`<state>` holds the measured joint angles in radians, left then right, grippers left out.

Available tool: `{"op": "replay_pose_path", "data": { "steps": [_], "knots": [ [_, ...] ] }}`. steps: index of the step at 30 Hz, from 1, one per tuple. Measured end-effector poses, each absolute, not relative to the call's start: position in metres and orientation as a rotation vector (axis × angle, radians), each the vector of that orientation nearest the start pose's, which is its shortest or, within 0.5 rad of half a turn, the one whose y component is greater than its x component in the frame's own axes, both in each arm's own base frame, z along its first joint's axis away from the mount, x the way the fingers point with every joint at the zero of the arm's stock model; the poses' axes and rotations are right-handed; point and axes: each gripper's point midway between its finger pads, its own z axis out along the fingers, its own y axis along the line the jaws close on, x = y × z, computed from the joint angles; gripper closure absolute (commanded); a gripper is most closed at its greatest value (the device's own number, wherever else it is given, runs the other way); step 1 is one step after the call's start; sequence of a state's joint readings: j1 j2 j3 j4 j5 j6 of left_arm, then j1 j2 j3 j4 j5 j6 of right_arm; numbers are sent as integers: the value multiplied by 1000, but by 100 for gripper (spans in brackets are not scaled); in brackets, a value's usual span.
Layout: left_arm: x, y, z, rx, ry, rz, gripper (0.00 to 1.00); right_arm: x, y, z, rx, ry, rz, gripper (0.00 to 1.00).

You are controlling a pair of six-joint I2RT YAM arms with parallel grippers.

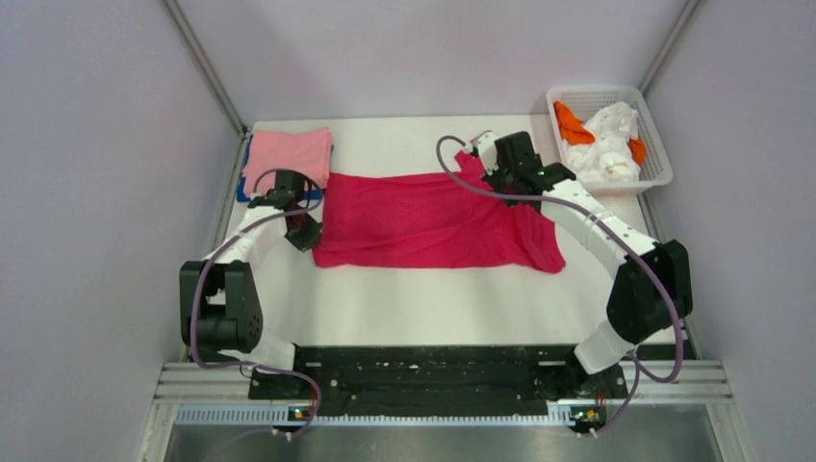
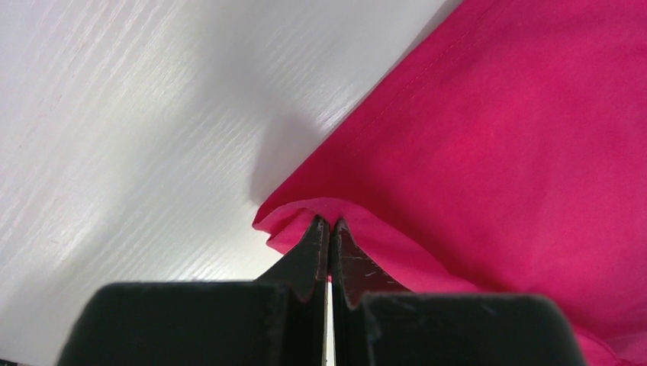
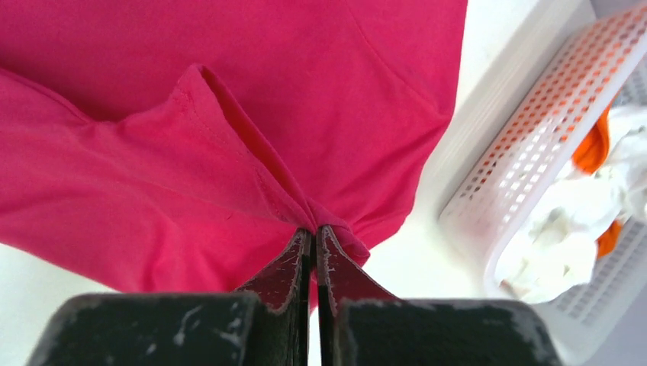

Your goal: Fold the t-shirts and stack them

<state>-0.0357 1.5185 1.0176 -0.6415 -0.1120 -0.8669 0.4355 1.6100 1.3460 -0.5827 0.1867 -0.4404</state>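
Pale lilac walls close in a white surface (image 1: 433,308) with both arms bolted at its near edge. Across the middle lies the crimson t-shirt (image 1: 423,217), the largest thing on it, spread left to right in a rough rectangle with one flap trailing off toward the near right.

The right arm (image 1: 616,241) reaches in from the right to the shirt's far right corner, and the left arm (image 1: 226,289) bends in to its left edge. At the far right corner of the surface stands a white plastic basket (image 1: 662,154) holding crumpled white cloths (image 1: 611,144) and orange cloth (image 1: 573,125). At the far left corner lies the folded pink t-shirt (image 1: 287,154), just beside the red one. A sliver of blue t-shirt (image 1: 241,189) shows along its left edge, underneath it.

The left fingers (image 2: 313,259) are closed tight on a small fold at the crimson shirt's left edge, with the cloth doubled over at their tips. The right fingers (image 3: 286,267) are likewise pinched shut on the red cloth, which gathers into pleats where they hold it, with the basket near on their right.
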Motion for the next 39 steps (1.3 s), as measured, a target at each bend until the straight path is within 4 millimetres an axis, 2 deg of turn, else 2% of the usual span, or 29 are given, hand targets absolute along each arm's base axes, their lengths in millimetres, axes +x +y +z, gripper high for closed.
{"op": "replay_pose_path", "data": {
  "steps": [5, 6, 7, 8, 9, 10, 11, 13, 14, 15, 16, 19, 21, 23, 27, 31, 33, 35, 39],
  "knots": [
    [338, -21, 69, -1120, 2435, -111, 100, 425, 126, 149, -1120, 2189, -272, 100],
    [339, -20, 67, -1123, 2435, -107, 94, 431, 124, 145, -1141, 2190, -283, 100],
    [341, -19, 64, -1126, 2437, -101, 79, 436, 123, 142, -1151, 2190, -289, 95],
    [342, -18, 61, -1129, 2442, -92, 59, 443, 120, 137, -1161, 2191, -300, 84],
    [343, -17, 58, -1132, 2451, -83, 37, 447, 118, 131, -1173, 2198, -308, 75],
    [347, -17, 55, -1140, 2456, -76, 10, 452, 116, 126, -1179, 2205, -316, 70],
    [352, -16, 52, -1143, 2458, -74, 4, 456, 114, 120, -1187, 2212, -326, 67],
    [361, -17, 49, -1135, 2464, -80, 1, 466, 114, 109, -1174, 2218, -341, 59],
    [365, -17, 49, -1137, 2463, -86, 1, 472, 114, 104, -1156, 2214, -354, 38],
    [370, -17, 50, -1134, 2459, -92, 1, 478, 113, 101, -1125, 2211, -373, 8],
    [373, -18, 53, -1130, 2454, -100, 1, 486, 112, 101, -1090, 2198, -396, 2],
    [388, -18, 70, -1099, 2413, -131, 1, 500, 109, 108, -947, 2170, -441, 1],
    [393, -21, 82, -1072, 2388, -167, 1, 502, 107, 116, -827, 2155, -430, 1],
    [394, -27, 96, -1037, 2376, -227, 1, 488, 105, 120, -702, 2169, -382, 1],
    [392, -49, 114, -944, 2370, -383, 1, 433, 103, 137, -378, 2212, -182, 1],
    [378, -76, 101, -868, 2450, -474, 1, 384, 130, 150, -180, 2208, 175, 1],
    [367, -86, 87, -852, 2504, -494, 1, 363, 148, 142, -139, 2228, 356, 1],
    [358, -91, 72, -852, 2549, -497, 1, 347, 159, 124, -111, 2279, 463, 1],
    [355, -88, 46, -874, 2601, -457, 1, 321, 159, 76, -20, 2448, 499, 1]
  ]
}}
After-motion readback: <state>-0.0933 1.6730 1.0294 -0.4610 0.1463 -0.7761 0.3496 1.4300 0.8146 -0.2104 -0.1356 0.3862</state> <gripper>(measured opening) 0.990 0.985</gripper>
